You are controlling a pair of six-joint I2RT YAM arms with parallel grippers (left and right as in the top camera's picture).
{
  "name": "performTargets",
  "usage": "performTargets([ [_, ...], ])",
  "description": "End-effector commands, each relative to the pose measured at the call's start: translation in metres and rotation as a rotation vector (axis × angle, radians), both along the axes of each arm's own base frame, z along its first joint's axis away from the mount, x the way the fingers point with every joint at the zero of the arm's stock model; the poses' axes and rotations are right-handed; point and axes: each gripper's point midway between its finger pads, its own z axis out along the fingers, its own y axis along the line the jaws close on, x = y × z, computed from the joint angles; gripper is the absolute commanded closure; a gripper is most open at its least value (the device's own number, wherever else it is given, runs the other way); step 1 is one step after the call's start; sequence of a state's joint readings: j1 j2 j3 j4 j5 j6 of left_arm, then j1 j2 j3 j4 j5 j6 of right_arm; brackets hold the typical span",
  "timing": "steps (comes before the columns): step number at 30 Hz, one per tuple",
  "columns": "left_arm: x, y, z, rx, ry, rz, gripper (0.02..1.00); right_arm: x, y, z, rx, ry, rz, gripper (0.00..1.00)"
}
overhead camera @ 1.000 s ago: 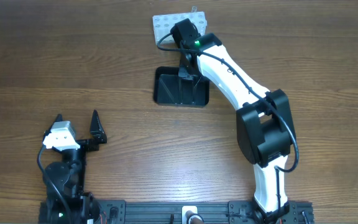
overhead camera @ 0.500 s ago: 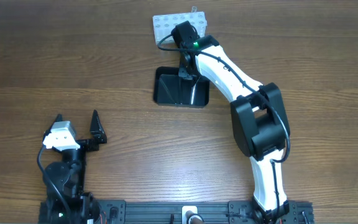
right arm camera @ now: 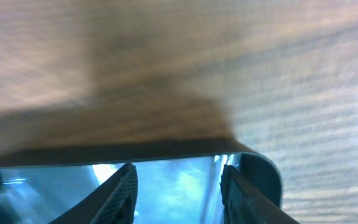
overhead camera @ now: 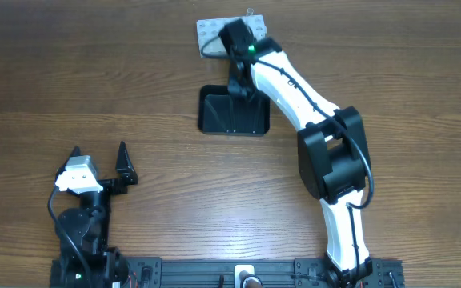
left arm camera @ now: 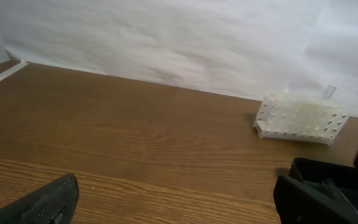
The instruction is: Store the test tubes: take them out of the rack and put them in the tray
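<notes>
**Q:** Where is the right side working?

**A:** I have the right gripper over the far end of the black rectangular plastic tray, the end that faces the white perforated plastic rack. On its wrist camera I see its fingers spread apart with nothing between them. They are above the tray's glossy floor, just inside a rounded corner of the rim.

**Q:** And the tubes?

**A:** I count one clear test tube standing in the rack, at its far right corner. I cannot tell whether any tube lies in the tray.

**Q:** Anything in the way?

**A:** The right arm crosses the tray's right side, and its wrist overlaps the rack's near right part. Rack and tray are near each other but apart, with a strip of brown wood-grain table between them.

**Q:** Left side?

**A:** My left gripper sits low by its base, well apart from the tray, with its fingers wide open and empty. Its camera looks across the table at the rack, with a white backdrop behind it.
</notes>
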State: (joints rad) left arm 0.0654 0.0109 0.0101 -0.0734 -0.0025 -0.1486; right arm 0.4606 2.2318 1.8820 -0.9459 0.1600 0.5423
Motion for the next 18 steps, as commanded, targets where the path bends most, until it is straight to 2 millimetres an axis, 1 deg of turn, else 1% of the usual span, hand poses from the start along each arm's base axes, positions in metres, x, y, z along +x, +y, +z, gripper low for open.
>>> performTargets([
  [1,0.0,-0.003,-0.001,0.017,0.0,-0.018,0.02,0.033,0.008,0.102,0.059,-0.233,0.02,0.514],
  [4,0.0,-0.003,-0.001,0.017,0.0,-0.018,0.02,0.051,0.003,0.139,0.018,-0.351,0.031,0.454],
  [5,0.0,-0.003,-0.001,0.017,0.0,-0.018,0.023,0.059,0.0,0.148,-0.011,-0.396,0.038,0.452],
  [7,0.0,-0.003,-0.001,0.017,0.0,-0.018,0.02,0.073,-0.006,0.163,-0.08,-0.478,0.064,0.441],
  [8,0.0,-0.003,-0.001,0.017,0.0,-0.018,0.02,0.08,-0.011,0.17,-0.123,-0.516,0.078,0.413],
  [10,0.0,-0.003,-0.001,0.017,0.0,-0.018,0.023,0.091,-0.018,0.178,-0.195,-0.57,0.087,0.323],
  [11,0.0,-0.003,-0.001,0.017,0.0,-0.018,0.023,0.096,-0.02,0.18,-0.217,-0.59,0.09,0.279],
  [12,0.0,-0.003,-0.001,0.017,0.0,-0.018,0.02,0.102,-0.022,0.181,-0.233,-0.609,0.094,0.255],
  [14,0.0,-0.003,-0.001,0.017,0.0,-0.018,0.02,0.112,-0.021,0.178,-0.236,-0.632,0.097,0.226],
  [18,0.0,-0.003,-0.001,0.017,0.0,-0.018,0.023,0.127,-0.019,0.16,-0.232,-0.647,0.085,0.207],
])
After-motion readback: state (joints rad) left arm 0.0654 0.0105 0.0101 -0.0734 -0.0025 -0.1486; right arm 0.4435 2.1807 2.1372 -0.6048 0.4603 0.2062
